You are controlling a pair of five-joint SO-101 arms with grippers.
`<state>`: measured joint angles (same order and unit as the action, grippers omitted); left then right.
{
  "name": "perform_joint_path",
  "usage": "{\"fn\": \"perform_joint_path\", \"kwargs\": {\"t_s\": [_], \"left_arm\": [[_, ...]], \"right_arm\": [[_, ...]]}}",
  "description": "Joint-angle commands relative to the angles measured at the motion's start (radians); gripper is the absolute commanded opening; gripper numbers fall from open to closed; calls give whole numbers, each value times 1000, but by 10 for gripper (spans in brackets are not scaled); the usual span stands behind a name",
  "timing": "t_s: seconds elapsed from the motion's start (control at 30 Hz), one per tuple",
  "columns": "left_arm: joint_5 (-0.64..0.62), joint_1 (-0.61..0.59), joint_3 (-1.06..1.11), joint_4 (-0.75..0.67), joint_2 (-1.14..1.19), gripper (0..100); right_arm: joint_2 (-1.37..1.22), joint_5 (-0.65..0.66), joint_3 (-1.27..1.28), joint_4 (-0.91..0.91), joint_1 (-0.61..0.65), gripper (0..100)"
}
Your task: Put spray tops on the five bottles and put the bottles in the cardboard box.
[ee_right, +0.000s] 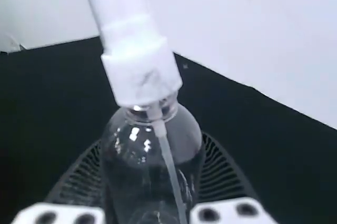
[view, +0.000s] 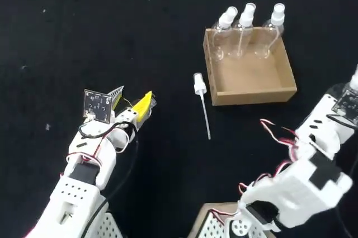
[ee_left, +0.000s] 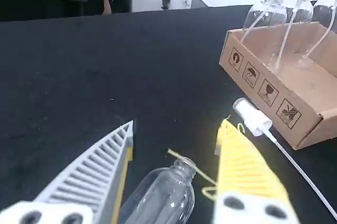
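— Gently: lower into cardboard box, far right of table, upright beside three capped bottles.
— Steady with right gripper, clamped on fourth capped bottle at right edge; left gripper part open by uncapped bottle, awaiting spray top beside box.

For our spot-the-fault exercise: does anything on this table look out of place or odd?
One spray top lies loose on the table beside the box, fitted to nothing, while the bottle by the left hand has a bare neck. Nothing looks spilled or broken.
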<state>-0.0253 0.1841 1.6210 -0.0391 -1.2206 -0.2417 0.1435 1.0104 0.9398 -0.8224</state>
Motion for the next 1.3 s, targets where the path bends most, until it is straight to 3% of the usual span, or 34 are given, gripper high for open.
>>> {"fn": "perform_joint_path", "kwargs": {"t_s": [0.0, 0.3, 0.5, 0.8, 0.97, 1.27], "left_arm": [[8, 7, -10, -17, -8, 245], [9, 7, -8, -17, -8, 245], [9, 7, -8, -17, -8, 245], [11, 7, -8, -17, -8, 245], [11, 7, -8, -17, -8, 245], [11, 7, -8, -17, -8, 245]], "right_arm": [[-36, -68, -79, 31, -29, 11], [-84, -81, -79, 29, -25, 27], [-77, -81, -47, 31, -25, 180], [-76, -83, -45, 32, -23, 201], [-76, -83, -42, 29, -15, 335], [-48, -83, -39, 29, -11, 342]]}}
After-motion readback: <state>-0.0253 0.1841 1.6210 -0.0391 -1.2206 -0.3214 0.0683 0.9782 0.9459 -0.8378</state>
